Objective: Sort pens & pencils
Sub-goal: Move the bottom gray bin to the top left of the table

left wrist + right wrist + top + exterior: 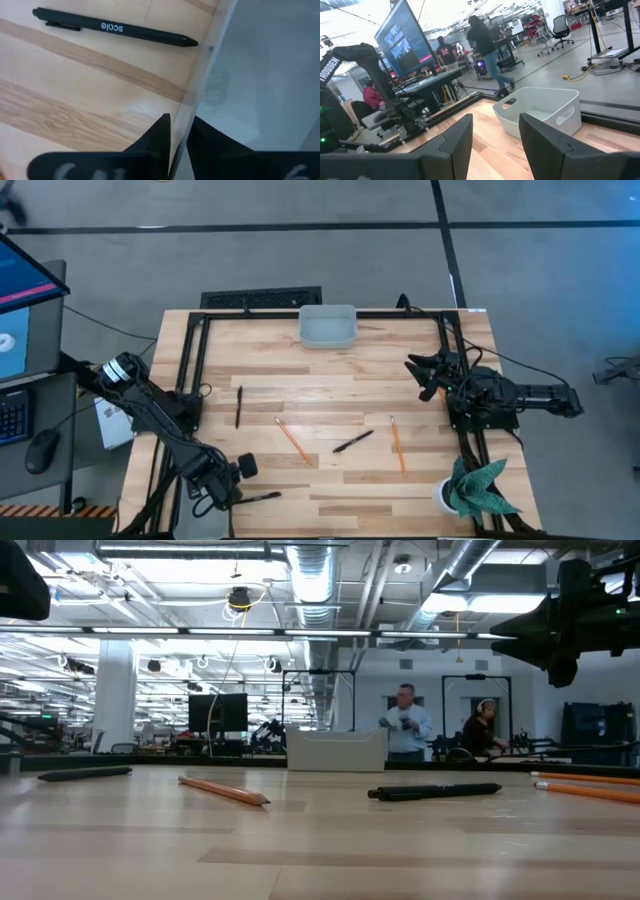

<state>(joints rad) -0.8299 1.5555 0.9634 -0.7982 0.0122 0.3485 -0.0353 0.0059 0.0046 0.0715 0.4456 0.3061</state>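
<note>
Three black pens lie flat on the wooden table: one left of centre (239, 406), one near the middle (353, 441) (435, 792), and one by the near edge (262, 497) (115, 29). Three orange pencils lie flat as well (292, 438) (397, 444) (225, 791). My left gripper (238, 492) (180, 135) hovers over the table's near edge beside the nearest pen. Its fingers are all but shut, with the rim of a second pale grey bin between them. My right gripper (425, 375) (495, 135) waits open above the table's right side.
A pale grey bin (327, 326) (540, 112) stands at the middle of the far edge. A potted plant (472, 488) sits at the near right corner. A black frame (195, 370) runs along the table's sides. People move in the room beyond the table.
</note>
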